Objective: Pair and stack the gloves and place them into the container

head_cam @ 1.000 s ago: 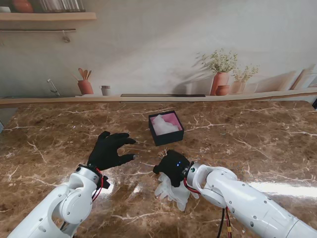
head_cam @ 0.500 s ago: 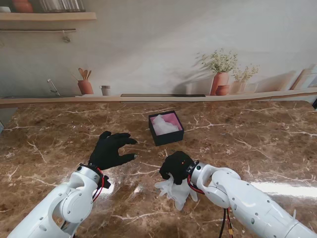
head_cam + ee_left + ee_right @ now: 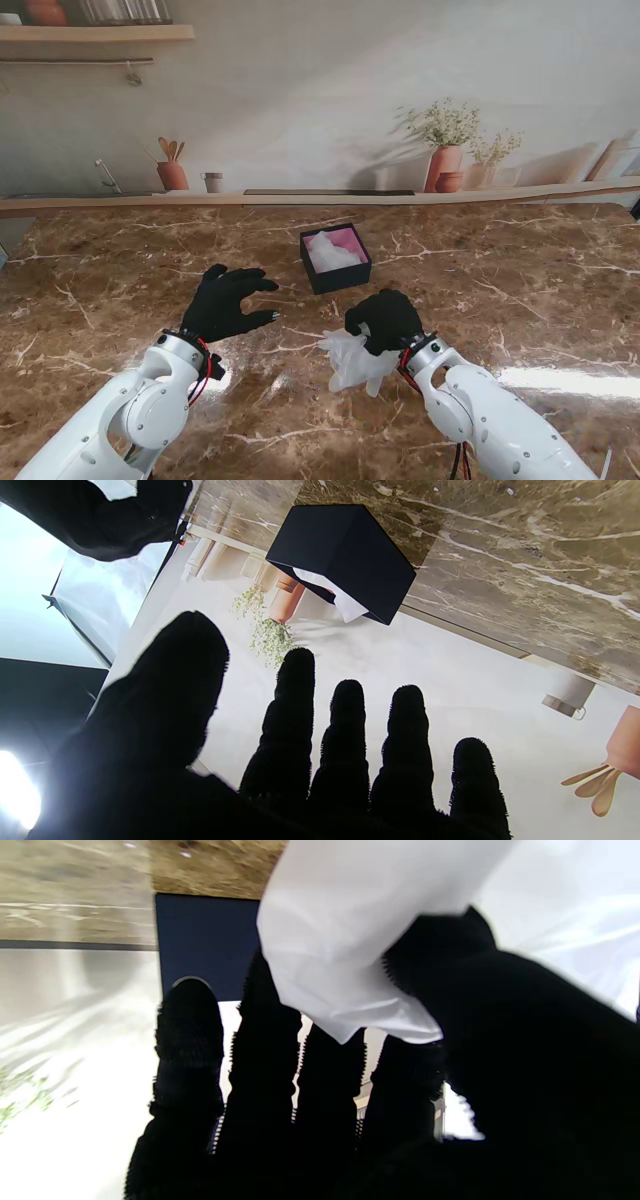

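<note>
Right hand (image 3: pixel 385 320), seen from the stand, is closed over a bundle of translucent white gloves (image 3: pixel 356 362) that hangs from its fingers just nearer to me than the dark container (image 3: pixel 335 258), while the left hand (image 3: pixel 226 302) hovers well to the left of the box with fingers spread and nothing in it. White material already fills the container against its pink lining. To do this step well, I judge the right hand should carry the bundle fully over the box opening before loosening, keeping the limp cuffs from catching on the near wall, and lower it so the pair lands flat on what is inside. The brown marble table (image 3: pixel 520 280) is glossy and throws back bright glare near both arms; behind it runs a ledge with a potted plant (image 3: pixel 444 150) and a terracotta utensil pot (image 3: pixel 172 172) against a pale wall. From the left wrist, the spread fingers (image 3: pixel 345 740) grasp nothing, and the container (image 3: pixel 345 555) stands apart from them with white showing at its mouth. From the right wrist, the white gloves (image 3: pixel 350 935) drape across the closed black fingers (image 3: pixel 260 1080), and the container's dark wall (image 3: pixel 205 940) lies straight ahead, so the path forward looks short and unobstructed.
</note>
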